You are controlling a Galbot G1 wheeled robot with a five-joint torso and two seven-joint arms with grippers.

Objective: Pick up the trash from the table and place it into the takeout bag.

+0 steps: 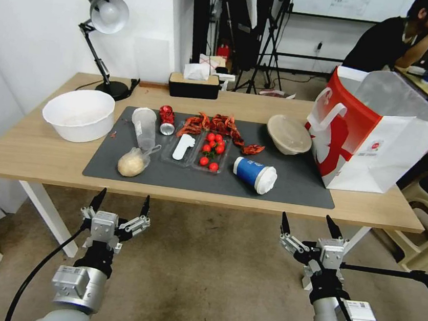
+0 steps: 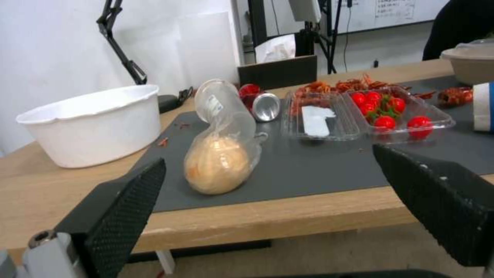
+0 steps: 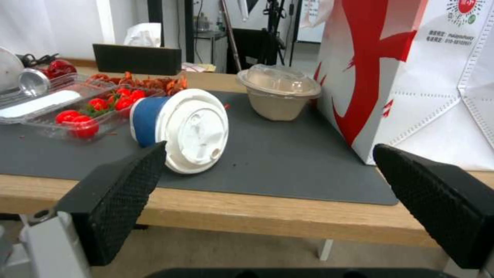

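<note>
Head view: both arms hang below the near edge of the table [image 1: 35, 150], clear of everything on it. Left gripper [image 1: 120, 204] sits under the mat's left end with its fingers spread wide, holding nothing. Right gripper [image 1: 309, 224] sits under the mat's right end, fingers likewise spread and empty.

Dark grey mat [image 1: 272, 190] lies along the middle of the table. Takeout bag [image 1: 381, 143] stands upright at the right end, its near corner on the mat, mouth open, red panel facing left.

Trash on the mat, left to right:
- clear bag with beige lump [image 1: 132, 163], near left corner
- clear plastic cup [image 1: 144, 127] on its side, just behind that bag
- crushed red can [image 1: 166, 119] lying beside the cup, on its right
- blue paper cup [image 1: 255, 175] on its side, white lid toward the right, near the mat's near edge
- tan lidded bowl [image 1: 289, 134] upright, just left of the takeout bag

Clear tray of red tomatoes [image 1: 212, 151] sits mid-mat, with red crayfish shells [image 1: 213, 123] behind it. White tub [image 1: 79, 113] stands off the mat at the table's left; desk lamp [image 1: 103, 24] behind it; tissue box [image 1: 194, 83] at the far edge.

Left wrist view: bagged lump [image 2: 219, 164] lies between the spread fingers [image 2: 126, 204].

Right wrist view: paper cup's lid [image 3: 195, 130] faces the camera.
</note>
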